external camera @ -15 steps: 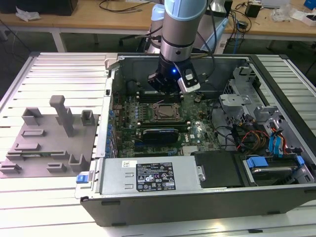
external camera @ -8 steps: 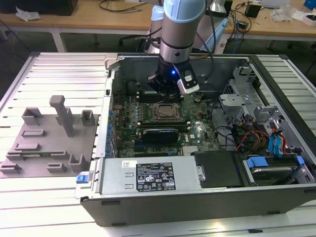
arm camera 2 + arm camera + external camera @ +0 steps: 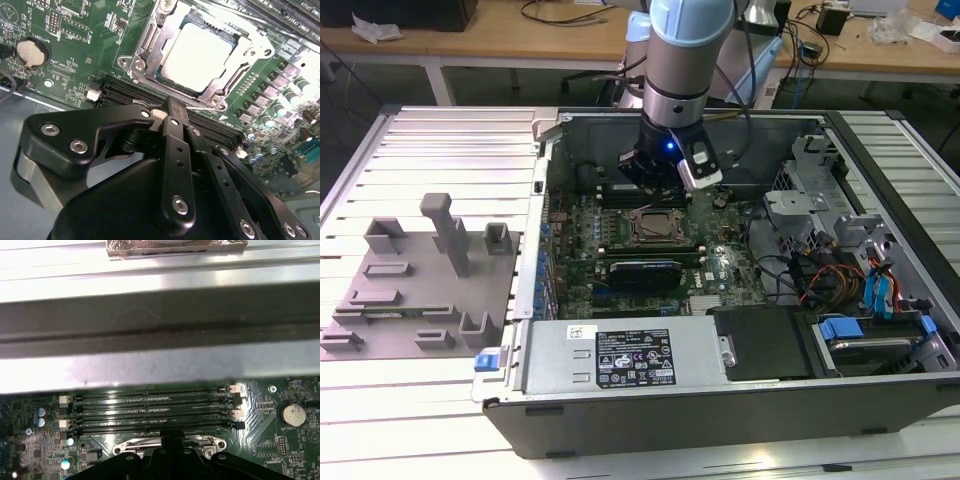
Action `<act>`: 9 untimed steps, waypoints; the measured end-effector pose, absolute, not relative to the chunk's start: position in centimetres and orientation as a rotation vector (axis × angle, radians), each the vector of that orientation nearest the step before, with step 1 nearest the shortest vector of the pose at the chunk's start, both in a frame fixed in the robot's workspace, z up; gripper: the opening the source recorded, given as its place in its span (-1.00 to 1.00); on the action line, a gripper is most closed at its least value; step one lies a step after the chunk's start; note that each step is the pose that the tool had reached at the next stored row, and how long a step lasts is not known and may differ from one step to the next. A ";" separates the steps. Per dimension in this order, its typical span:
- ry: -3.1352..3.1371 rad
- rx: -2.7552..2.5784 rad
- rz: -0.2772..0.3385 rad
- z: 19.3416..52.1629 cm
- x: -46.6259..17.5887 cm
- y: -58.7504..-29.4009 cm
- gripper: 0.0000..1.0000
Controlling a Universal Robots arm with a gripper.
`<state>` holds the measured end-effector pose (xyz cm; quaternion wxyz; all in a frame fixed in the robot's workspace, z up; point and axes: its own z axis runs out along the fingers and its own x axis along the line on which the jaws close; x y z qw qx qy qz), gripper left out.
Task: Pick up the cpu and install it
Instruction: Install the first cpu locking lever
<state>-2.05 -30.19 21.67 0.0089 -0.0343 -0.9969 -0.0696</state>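
The cpu (image 3: 200,55), a pale silver-white square, lies flat inside the metal socket frame (image 3: 150,45) on the green motherboard (image 3: 75,30). In the second wrist view my gripper (image 3: 175,107) hangs just beside the socket's edge, its black fingers (image 3: 176,145) drawn together with nothing between them. In the exterior view the gripper (image 3: 665,185) hovers inside the open computer case (image 3: 720,420), just behind the socket (image 3: 655,228). In the first wrist view the socket frame (image 3: 165,444) peeks out above the gripper body.
A grey plastic plate with upright blocks (image 3: 420,290) lies at the exterior view's left. A black expansion card (image 3: 645,272) sits in front of the socket. Memory slots (image 3: 150,410) and the case wall (image 3: 150,315) lie behind it. Cables and drive bays (image 3: 840,280) crowd the right.
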 end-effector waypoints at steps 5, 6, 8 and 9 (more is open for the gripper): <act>-3.137 -0.115 -0.220 21.3 -2.1 -30.1 -0.79; -3.142 -0.117 -0.221 21.3 -2.1 -30.1 -0.79; -3.143 -0.117 -0.221 21.3 -2.1 -30.1 -0.79; -3.143 -0.117 -0.221 21.3 -2.1 -30.1 -0.79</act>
